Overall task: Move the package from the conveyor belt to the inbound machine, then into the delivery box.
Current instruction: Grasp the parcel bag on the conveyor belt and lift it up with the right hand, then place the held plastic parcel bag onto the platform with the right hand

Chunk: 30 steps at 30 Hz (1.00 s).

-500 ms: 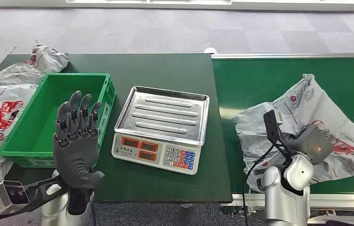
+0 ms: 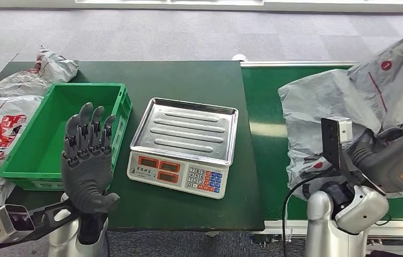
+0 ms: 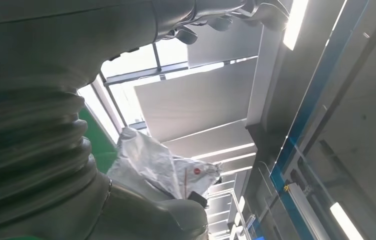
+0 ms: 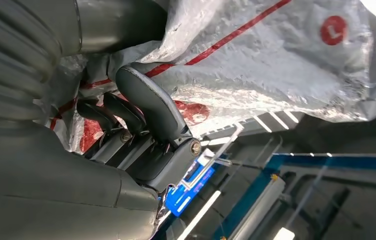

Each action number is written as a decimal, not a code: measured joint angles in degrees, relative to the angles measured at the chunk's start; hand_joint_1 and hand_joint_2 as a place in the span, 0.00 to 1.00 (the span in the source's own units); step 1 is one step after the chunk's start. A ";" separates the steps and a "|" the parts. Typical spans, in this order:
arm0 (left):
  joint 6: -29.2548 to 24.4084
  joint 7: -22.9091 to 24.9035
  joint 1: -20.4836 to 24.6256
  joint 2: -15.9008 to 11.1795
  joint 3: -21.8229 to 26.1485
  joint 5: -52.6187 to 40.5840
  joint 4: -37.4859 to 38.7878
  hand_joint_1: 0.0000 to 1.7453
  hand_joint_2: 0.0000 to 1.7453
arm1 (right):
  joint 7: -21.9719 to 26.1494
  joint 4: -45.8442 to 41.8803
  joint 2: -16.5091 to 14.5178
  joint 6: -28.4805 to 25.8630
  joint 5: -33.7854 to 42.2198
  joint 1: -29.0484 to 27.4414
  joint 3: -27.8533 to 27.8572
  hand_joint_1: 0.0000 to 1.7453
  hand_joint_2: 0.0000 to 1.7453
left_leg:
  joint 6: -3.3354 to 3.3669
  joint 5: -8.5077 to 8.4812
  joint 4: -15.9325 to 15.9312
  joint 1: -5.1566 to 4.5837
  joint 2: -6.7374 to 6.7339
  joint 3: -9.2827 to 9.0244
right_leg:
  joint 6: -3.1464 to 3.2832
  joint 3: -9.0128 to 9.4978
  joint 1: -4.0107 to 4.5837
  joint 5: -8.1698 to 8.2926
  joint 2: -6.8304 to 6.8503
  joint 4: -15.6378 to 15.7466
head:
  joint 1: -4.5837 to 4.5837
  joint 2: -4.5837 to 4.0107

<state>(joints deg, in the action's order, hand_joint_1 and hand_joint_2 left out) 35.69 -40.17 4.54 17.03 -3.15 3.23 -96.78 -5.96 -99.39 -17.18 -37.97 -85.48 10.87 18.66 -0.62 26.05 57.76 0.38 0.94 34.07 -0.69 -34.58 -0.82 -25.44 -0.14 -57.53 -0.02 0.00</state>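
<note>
Grey crinkled plastic with red printing makes up the package point(image 2: 344, 101), a soft courier bag that the right hand point(image 2: 397, 160) grips from beneath and holds raised above the green conveyor belt point(image 2: 266, 107), its upper part reaching the right edge of the head view. From the right wrist camera the dark fingers point(image 4: 126, 112) and thick thumb curl into the bag's folds point(image 4: 276, 65), so the grasp is firm. Over the near edge of the dark green table point(image 2: 188, 75), the left hand point(image 2: 87, 160) stands upright with palm turned toward the head camera, its fingers straight, close together and holding nothing. Just beyond that hand sits a green plastic crate point(image 2: 38, 155), the delivery box, with nothing visible inside it. Beside the crate, near the table's middle, stands the inbound machine, a weighing scale point(image 2: 183, 144) with a bare ribbed steel pan and a keypad on its front. More grey courier bags point(image 2: 1, 118) lie heaped at the table's left end, touching the crate's outer wall.
</note>
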 joint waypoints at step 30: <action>0.02 0.00 2.75 -0.15 -5.33 0.09 2.92 0.00 1.00 | 9.52 42.47 -3.99 5.90 14.75 27.59 -39.20 1.00 1.00 | -0.14 -0.25 -0.02 0.09 -0.51 0.00 | 0.19 -0.19 0.17 0.29 -0.43 -0.02 | 0.00 0.00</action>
<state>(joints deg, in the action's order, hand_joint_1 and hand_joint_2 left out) 35.71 -40.17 7.29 16.87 -8.48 3.32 -93.85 3.56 -56.93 -21.17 -32.07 -70.73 38.46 -20.54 -0.76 25.80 57.74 0.47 0.43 34.07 -0.49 -34.76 -0.64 -25.15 -0.57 -57.54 -0.02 0.00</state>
